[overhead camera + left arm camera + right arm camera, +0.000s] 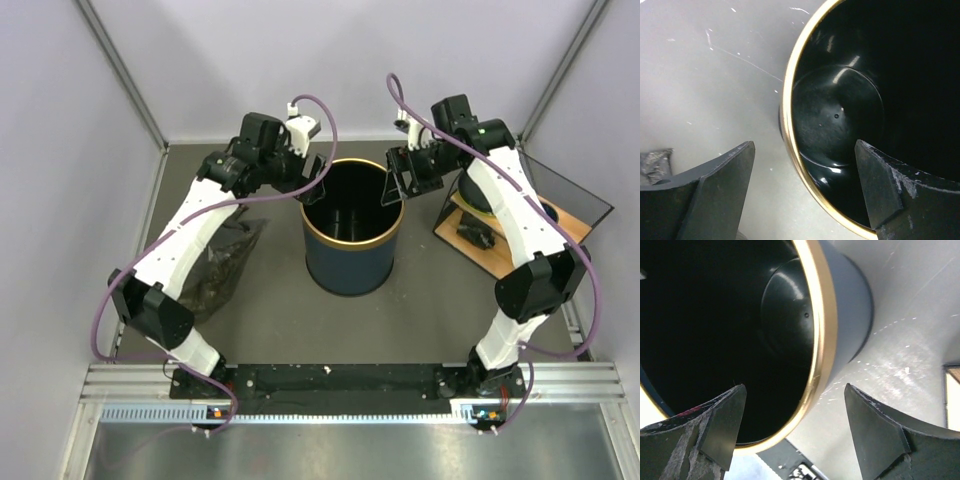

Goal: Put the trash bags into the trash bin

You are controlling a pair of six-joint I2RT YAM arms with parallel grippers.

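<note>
Left gripper (316,181) and right gripper (394,184), both released, straddle the trash bin (350,265) at its rim.

Plain pale-lavender walls (350,60) box in a dark grey counter (270,310); scuffed surface, soft even light; aluminium rail (600,378) along the near edge; wooden board (490,262) at the right edge

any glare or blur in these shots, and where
Top external: even light, sharp, bin interior black with faint vertical glare streaks. Left wrist: white glints on the bin's glossy floor. Right wrist: bright sheen along its gold rim.
</note>
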